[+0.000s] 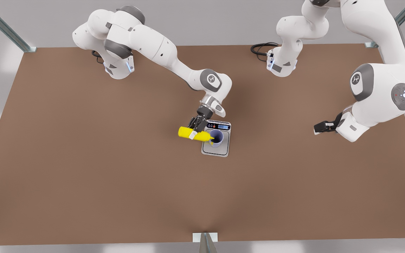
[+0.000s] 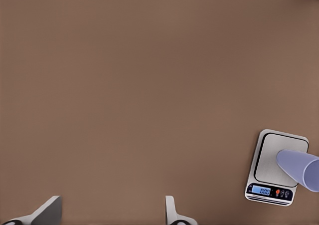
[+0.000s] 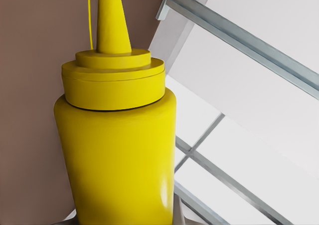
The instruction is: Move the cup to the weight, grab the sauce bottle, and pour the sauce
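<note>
Take the weight (image 1: 216, 138) as your landmark: it lies flat near the middle of the brown tabletop (image 1: 118, 182), its dark button strip and blue display on the edge toward the arm bases. The cup (image 1: 217, 137) stands upright on the weight's plate, well inside its rim. Your right gripper (image 1: 196, 130) hangs just beside the weight, on the front view's left of it, and is clamped around the middle of the sauce bottle (image 1: 193, 134). The sauce bottle is tipped nearly level above the tabletop, its base pointing away from the weight and its nozzle reaching over the cup's mouth. In the right wrist view you see the sauce bottle (image 3: 117, 150) close up, ribbed cap and pointed nozzle, with a thin yellow line running beside the nozzle. Your left gripper (image 1: 323, 126) waits well apart from the weight, toward the front view's right, above bare tabletop. In the left wrist view its fingers (image 2: 172, 211) are spread wide with nothing between them, and the weight (image 2: 274, 167) and cup (image 2: 301, 167) lie far off to one side.
</note>
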`<state>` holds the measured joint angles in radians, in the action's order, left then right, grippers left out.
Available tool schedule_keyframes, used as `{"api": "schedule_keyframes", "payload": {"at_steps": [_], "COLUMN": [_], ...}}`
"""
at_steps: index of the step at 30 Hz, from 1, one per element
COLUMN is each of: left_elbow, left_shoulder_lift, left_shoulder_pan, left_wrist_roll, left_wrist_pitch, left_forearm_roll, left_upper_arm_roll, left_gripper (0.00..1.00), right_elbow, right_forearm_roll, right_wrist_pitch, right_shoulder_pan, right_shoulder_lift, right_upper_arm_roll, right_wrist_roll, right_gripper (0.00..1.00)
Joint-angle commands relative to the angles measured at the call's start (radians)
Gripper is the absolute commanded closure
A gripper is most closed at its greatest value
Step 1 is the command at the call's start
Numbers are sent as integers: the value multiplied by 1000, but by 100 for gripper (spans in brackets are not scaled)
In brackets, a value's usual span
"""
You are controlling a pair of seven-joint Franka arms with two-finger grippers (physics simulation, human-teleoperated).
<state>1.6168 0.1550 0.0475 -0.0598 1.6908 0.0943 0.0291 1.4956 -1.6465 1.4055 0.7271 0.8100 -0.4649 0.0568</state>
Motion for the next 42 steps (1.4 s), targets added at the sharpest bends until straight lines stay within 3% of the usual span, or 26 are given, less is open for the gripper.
{"api": "schedule_keyframes", "payload": {"at_steps": [1, 12, 19, 27, 38, 42], "left_elbow": [0, 0, 0, 2, 3, 2], "left_shoulder_lift": [0, 1, 0, 5, 0, 6], "left_shoulder_pan": [0, 2, 0, 0, 2, 3], "left_wrist_roll": [0, -6, -28, -25, -28, -48], "left_wrist_pitch": [0, 0, 0, 1, -19, -22], "left_forearm_roll": [1, 1, 1, 1, 1, 1], "left_upper_arm_roll": [0, -5, -21, -21, -21, -32], "left_gripper": [0, 0, 0, 0, 0, 0], "right_elbow": [0, -67, -121, -118, -34, 55], "right_forearm_roll": [-1, 90, 389, 816, 1430, 1797], "right_wrist_pitch": [0, -6, 119, 369, 647, 693], "right_shoulder_pan": [0, -29, -231, -515, -874, -922], "right_shoulder_lift": [0, -12, -89, -173, -200, -203], "right_upper_arm_roll": [0, 0, -43, -43, -23, 55], "right_wrist_roll": [0, -5, -101, -462, -1269, -1582], "right_gripper": [42, 42, 42, 42, 42, 42]}}
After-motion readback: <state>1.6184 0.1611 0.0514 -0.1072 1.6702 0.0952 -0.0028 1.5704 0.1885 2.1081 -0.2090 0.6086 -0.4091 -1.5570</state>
